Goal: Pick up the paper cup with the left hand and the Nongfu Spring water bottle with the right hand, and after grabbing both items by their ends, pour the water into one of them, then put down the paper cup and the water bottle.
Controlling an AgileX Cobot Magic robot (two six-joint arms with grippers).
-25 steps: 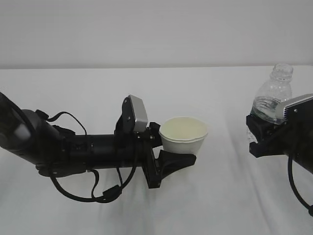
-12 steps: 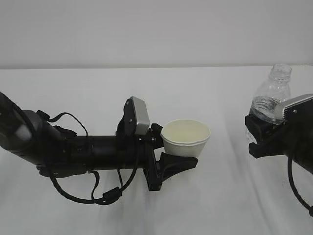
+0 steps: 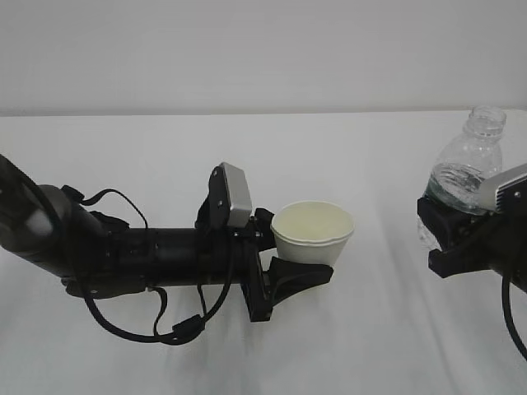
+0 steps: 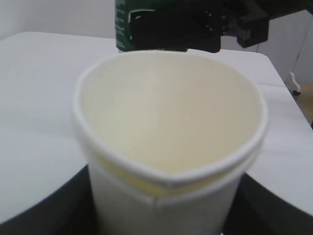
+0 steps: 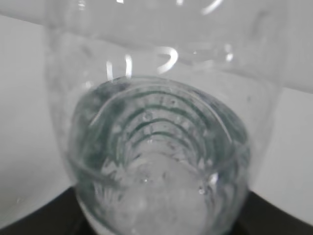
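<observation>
Cup [image 3: 312, 232] and bottle [image 3: 464, 176] are both off the table [image 3: 165, 148] and in hand, so the picking-up step looks finished and the pour has not begun. The one paper cup sits upright near the middle of the scene, its cream inside bare and dry as far as the left wrist view shows. The left gripper [image 3: 290, 262] clasps it low on the wall, fingers on either side of the base, rim free above them. The one bottle stands well apart to the right, at the edge of the exterior view, leaning slightly with its open neck toward the upper right. The right gripper [image 3: 449, 239] clasps it round the lower body, and water [image 5: 156, 161] lies in the bottom part, seen through the clear ribbed wall in the right wrist view.

My reading is that the next move has to close the gap between the two: the bottle's neck needs to come over the cup's mouth, then tip slowly toward the left so the stream lands inside the rim. The cup should be kept level while that happens, since its soft wall is already pressed a little out of round.

By count: one cup, one bottle, two arms, two grippers, one white table.
</observation>
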